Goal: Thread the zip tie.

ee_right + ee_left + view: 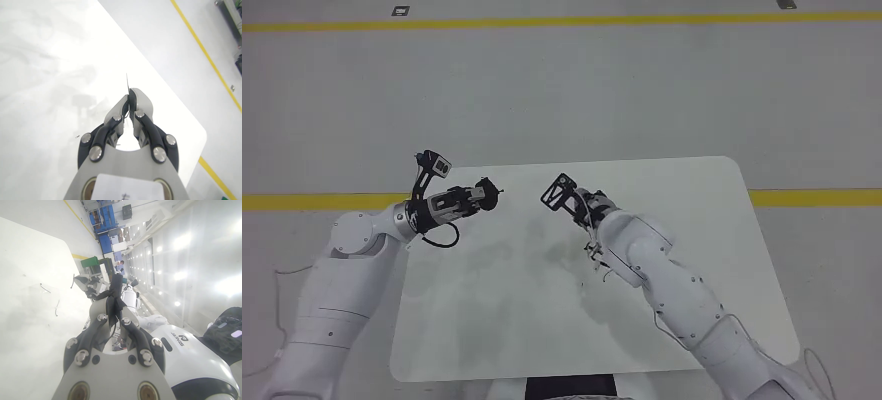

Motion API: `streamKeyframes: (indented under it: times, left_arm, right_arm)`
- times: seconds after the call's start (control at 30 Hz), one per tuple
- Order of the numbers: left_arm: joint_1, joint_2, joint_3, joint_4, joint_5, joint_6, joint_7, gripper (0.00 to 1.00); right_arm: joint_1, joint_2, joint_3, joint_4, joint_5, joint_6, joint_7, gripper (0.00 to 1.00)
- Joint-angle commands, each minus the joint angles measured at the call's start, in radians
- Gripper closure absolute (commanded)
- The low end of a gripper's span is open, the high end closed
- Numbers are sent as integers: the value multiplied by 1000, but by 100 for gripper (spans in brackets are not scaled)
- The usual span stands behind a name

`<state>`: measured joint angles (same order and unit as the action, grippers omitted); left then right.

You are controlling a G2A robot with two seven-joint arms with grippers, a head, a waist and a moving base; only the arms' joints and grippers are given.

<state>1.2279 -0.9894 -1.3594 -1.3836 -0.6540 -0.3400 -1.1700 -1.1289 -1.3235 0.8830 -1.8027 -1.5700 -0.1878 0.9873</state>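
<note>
The right tool (129,94) pinches a thin black zip tie (127,81), whose tip pokes out past the fingertips above the white worktop (56,56). The left tool (110,300) is pressed together (what sits between, I cannot tell). A loose tie (56,308) lies on the worktop.

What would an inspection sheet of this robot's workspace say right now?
Surface: white table, rounded corners.
Job's things: thin black zip tie, sticking out of the right gripper.
Clutter: loose black strips on the table.
Grippers: right gripper shut on the zip tie; left gripper shut, facing it, apart.
Cables: black cable at the left wrist.
Surroundings: yellow floor lines, blue racks, green bin.
</note>
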Motion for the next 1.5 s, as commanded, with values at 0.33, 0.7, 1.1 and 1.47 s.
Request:
streamKeyframes:
  times: [0.33, 0.7, 1.1, 1.47]
  left_arm:
    - [0, 0, 0, 0, 0, 0, 0, 100]
    - [0, 0, 0, 0, 0, 0, 0, 100]
    - [0, 0, 0, 0, 0, 0, 0, 100]
    - [0, 0, 0, 0, 0, 0, 0, 100]
  right_arm:
    - [349, 210, -365, -25, 0, 162, -79, 100]
    - [624, 297, -713, -9, 0, 395, -103, 100]
    - [710, 307, -713, -1, 0, 253, -96, 100]
    - [850, 327, -713, -107, 0, -45, -2, 100]
